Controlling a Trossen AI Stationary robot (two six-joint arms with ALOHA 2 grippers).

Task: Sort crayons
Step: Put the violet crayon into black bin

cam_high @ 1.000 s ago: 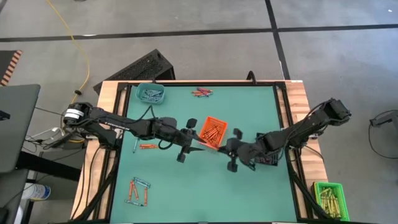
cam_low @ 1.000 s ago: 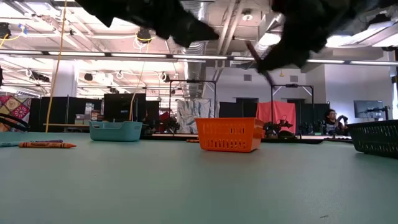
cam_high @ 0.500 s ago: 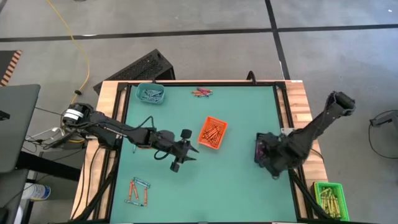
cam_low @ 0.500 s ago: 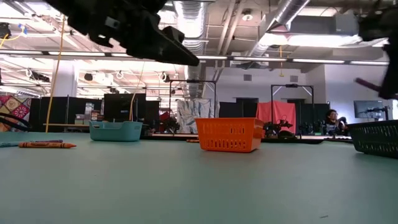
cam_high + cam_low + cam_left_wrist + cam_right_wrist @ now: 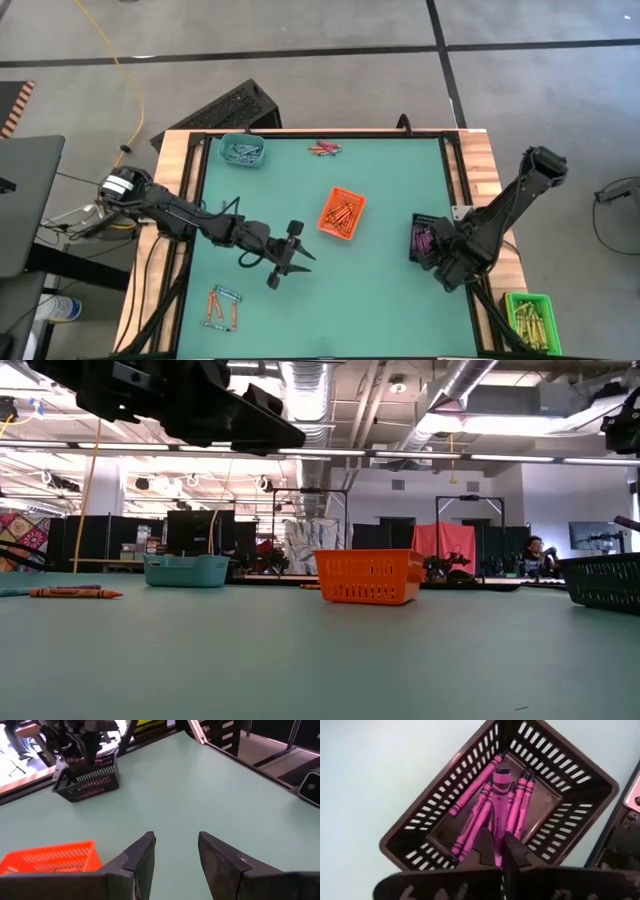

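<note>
Pink crayons (image 5: 492, 802) are piled in the black basket (image 5: 572, 772) under the right gripper (image 5: 501, 845), which is clamped on one, orange ones fill the orange basket (image 5: 341, 213), and the left gripper (image 5: 175, 852) is held apart over bare mat.

The crayons are thin paper-wrapped sticks, lying in colour groups around the green table mat (image 5: 380, 290).

- **Pink crayons:** a bunch of them (image 5: 490, 810) lies heaped in the black slotted basket (image 5: 427, 822) at the mat's right edge, most of them roughly parallel.
- **Orange crayons:**
  - A jumbled pile (image 5: 343, 213) fills the orange basket (image 5: 329, 226) near the mat's middle.
  - A loose one (image 5: 237, 235) lies flat towards the mat's left side.
- **Blue-grey crayons:** some of them (image 5: 241, 152) sit in the teal basket (image 5: 224, 150) at the far left corner.
- **Mixed groups:**
  - A small cluster (image 5: 324, 149) lies at the far edge.
  - More orange and blue ones (image 5: 223, 307) lie scattered at the near left.
</note>
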